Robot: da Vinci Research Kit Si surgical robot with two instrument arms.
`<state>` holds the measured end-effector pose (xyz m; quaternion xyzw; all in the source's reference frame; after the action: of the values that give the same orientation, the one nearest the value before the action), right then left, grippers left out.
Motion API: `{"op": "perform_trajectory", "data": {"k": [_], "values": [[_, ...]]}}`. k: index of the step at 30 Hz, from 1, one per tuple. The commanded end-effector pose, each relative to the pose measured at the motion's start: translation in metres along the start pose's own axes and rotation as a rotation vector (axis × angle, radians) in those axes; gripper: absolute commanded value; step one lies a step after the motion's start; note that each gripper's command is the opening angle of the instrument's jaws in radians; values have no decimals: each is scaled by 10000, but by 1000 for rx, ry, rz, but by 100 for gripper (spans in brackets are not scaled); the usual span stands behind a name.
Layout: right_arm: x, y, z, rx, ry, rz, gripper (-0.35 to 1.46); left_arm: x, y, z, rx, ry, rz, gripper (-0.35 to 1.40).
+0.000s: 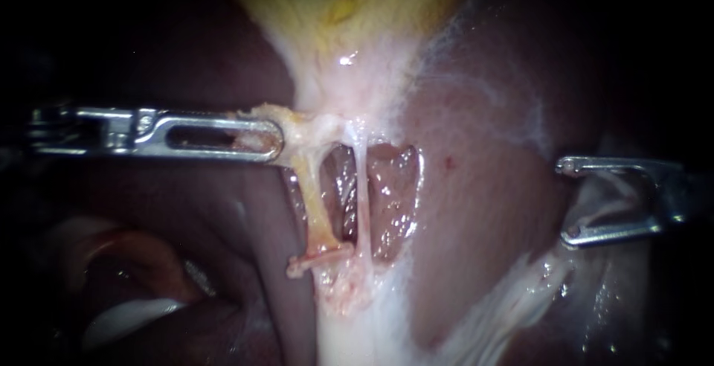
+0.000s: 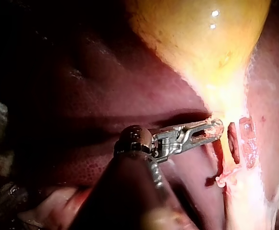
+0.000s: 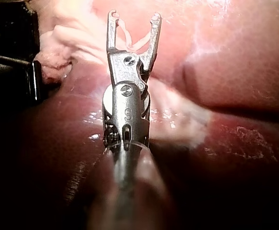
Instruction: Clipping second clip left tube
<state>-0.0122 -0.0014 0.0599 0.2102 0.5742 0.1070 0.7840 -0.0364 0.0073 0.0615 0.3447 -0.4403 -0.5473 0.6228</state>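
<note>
**A:** Where is the left tube, and how does it run?

**B:** In the endoscope view the left tube point(image 1: 314, 195) is a pale yellowish cord just left of centre. Its long axis is nearly vertical in the frame, and it descends from below the gallbladder point(image 1: 342, 9) at top centre. The thinner right tube point(image 1: 363, 202) stands just beside it on its right, with a dark window between them. Across the left tube's lower end lies a small pinkish bar that looks like a clip point(image 1: 320, 258).

**A:** And the two instruments?

**B:** The left instrument point(image 1: 275, 140) enters horizontally from the left edge. Its jaws are closed on a flap of tissue point(image 1: 297, 124) at the tube's upper end, and the tube looks taut. The right instrument point(image 1: 567, 198) sits at the far right edge over the liver point(image 1: 476, 187), well apart from both tubes. Its jaws stand apart with a clear gap and hold an open V-shaped clip. I can see that a clip is loaded.

**A:** So which way does the target lie from it?

**B:** To its left across the frame, beyond the right tube. The bare stretch between the gripped flap and the bar seems the likely site. The jaws sit one above the other, so their gap runs along the tube rather than across it. I judge they would need a roll to straddle it.
</note>
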Motion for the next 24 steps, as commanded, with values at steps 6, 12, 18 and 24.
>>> {"op": "perform_trajectory", "data": {"k": [6, 12, 18, 24], "values": [[0, 0, 3, -1, 0, 0, 50, -1, -1, -4, 1, -3, -3, -35], [-4, -3, 16, 0, 2, 31, 49, -1, -1, -4, 1, -3, -3, -35], [-8, -6, 50, 20, 8, 90, 50, -1, -1, -3, 1, -3, -3, -35], [-15, -10, 94, 34, -27, 138, 50, -1, -1, -2, 0, -4, -3, -35]]}}
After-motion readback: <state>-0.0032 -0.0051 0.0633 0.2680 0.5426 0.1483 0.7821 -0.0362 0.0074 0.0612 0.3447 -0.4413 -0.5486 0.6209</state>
